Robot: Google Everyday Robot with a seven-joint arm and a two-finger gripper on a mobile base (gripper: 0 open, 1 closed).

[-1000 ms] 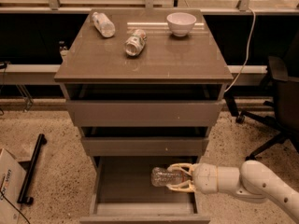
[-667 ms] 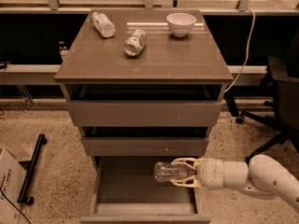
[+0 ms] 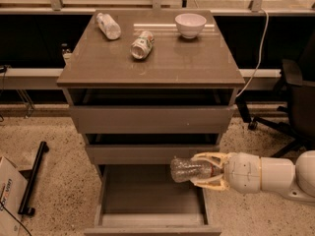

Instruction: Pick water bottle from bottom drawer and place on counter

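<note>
The gripper point(image 3: 194, 170) reaches in from the side with its fingers clamped on the water bottle point(image 3: 183, 169), holding it on its side in the air above the open bottom drawer point(image 3: 147, 198), just under the middle drawer point(image 3: 147, 154) front.

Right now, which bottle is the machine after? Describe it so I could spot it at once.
Find the grey-brown three-drawer cabinet and look down to its open bottom drawer. Over that drawer, the pale tool at the arm's end is clamped around a small clear ribbed water bottle lying sideways. The white-labelled bottle and the green-labelled can lie up on the counter, with nothing holding them.
</note>
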